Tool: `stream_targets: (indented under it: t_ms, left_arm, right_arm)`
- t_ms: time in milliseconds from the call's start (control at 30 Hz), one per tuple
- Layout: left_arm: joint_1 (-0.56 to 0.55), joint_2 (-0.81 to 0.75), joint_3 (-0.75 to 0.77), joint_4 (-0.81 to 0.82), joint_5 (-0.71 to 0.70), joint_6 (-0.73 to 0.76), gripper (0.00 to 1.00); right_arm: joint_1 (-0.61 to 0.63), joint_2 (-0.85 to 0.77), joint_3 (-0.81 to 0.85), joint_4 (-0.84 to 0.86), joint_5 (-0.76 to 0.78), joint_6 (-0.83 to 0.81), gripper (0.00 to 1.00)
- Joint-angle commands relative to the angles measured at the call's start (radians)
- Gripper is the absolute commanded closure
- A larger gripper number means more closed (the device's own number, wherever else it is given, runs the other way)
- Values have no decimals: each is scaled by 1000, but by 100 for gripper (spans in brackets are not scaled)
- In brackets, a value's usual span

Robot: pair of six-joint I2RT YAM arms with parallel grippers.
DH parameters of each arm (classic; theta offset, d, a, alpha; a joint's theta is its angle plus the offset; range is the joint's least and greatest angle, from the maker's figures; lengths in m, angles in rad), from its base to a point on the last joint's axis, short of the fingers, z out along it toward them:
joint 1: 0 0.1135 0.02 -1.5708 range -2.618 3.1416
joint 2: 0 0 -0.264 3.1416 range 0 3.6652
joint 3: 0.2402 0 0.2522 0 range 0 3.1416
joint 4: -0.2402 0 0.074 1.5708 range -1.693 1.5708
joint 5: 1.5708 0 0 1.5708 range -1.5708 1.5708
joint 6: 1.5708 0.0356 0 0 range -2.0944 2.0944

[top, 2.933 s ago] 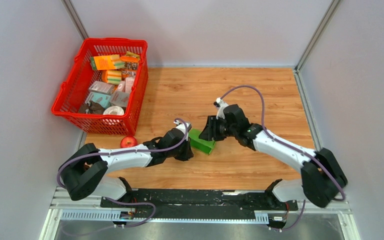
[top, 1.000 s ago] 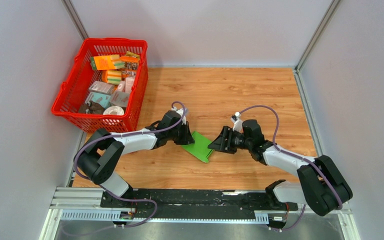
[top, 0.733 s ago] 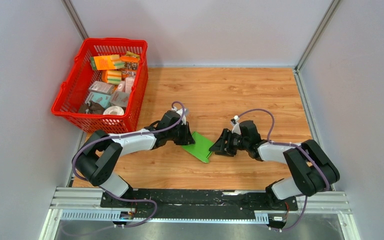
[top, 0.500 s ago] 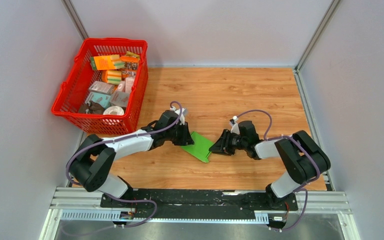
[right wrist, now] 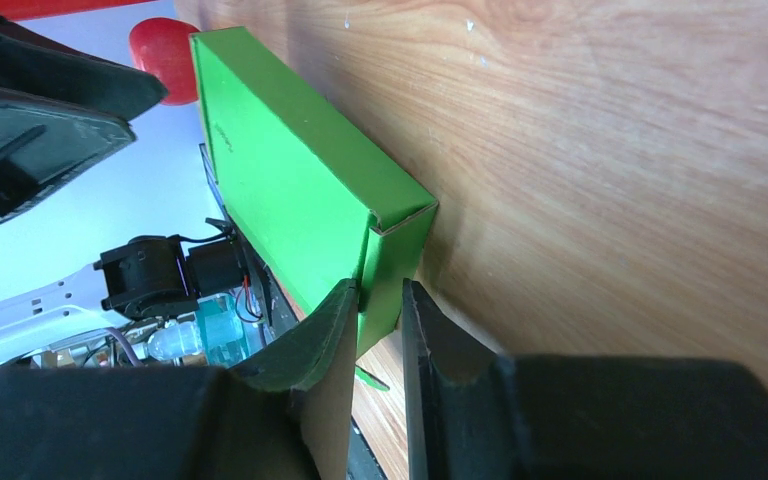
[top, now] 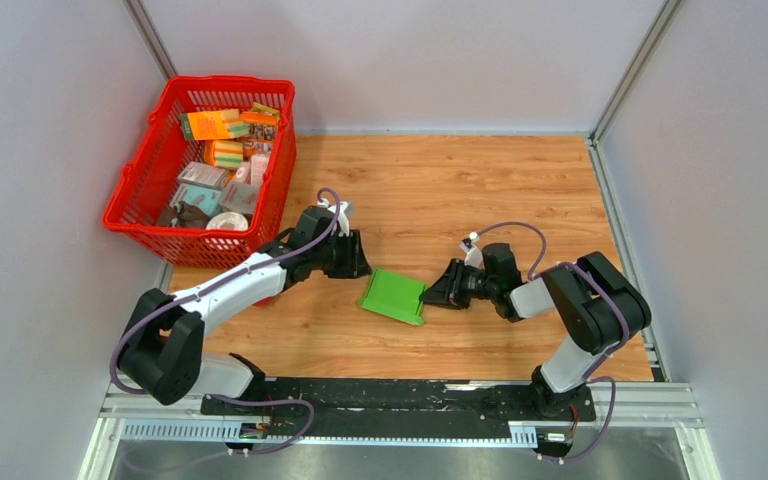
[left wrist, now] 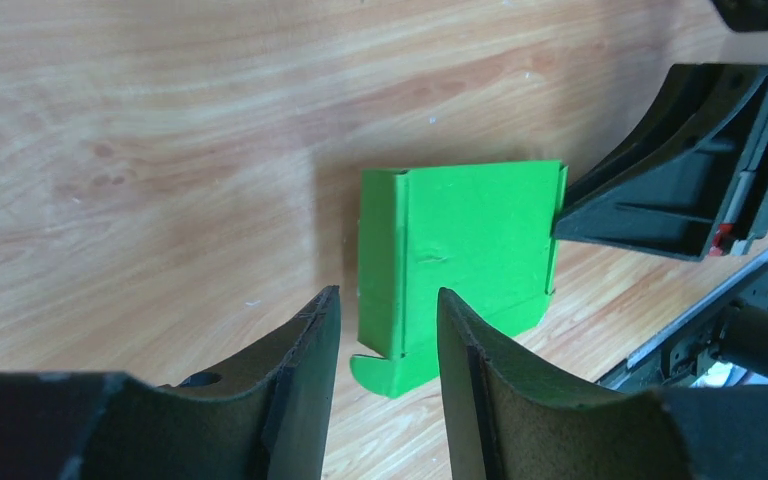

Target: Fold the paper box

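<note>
Top view: paper box point(top: 393, 297) lies low on the table point(top: 480, 190) between both pincers. It sits ahead of the left pincer point(top: 357, 267) with bare wood between them, and its far end meets the tips of the right pincer point(top: 430, 297).

Left wrist view: the left pincer's jaws stand part open with nothing in them. The box is just beyond the tips, rounded tab nearest.

Right wrist view: the right pincer is narrow, a jaw either side of the box's end-wall corner. Card fills the gap, so I read it as a pinch.

Handling (judgement only): thin card, very light, springy at the creases, likely to skate on smooth wood, and the hollow body would crush. Take a wall edge or flap beside a crease while the other pincer pins it down.
</note>
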Motion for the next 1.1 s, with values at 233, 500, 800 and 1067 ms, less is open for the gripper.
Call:
stream_targets:
  t_ms: [233, 500, 800, 1067]
  left_arm:
    - [5, 97, -48, 192, 221, -87, 48]
    - [5, 117, -60, 170, 181, -99, 47]
    - [5, 120, -56, 143, 195, -90, 45]
    - [5, 216, -77, 350, 376, -202, 45]
  right_arm:
    - [-22, 51, -40, 37, 40, -15, 78]
    - [-31, 91, -57, 80, 51, 2, 80]
    - [-42, 101, -63, 92, 40, 7, 82]
    - [-45, 106, -65, 94, 40, 4, 82]
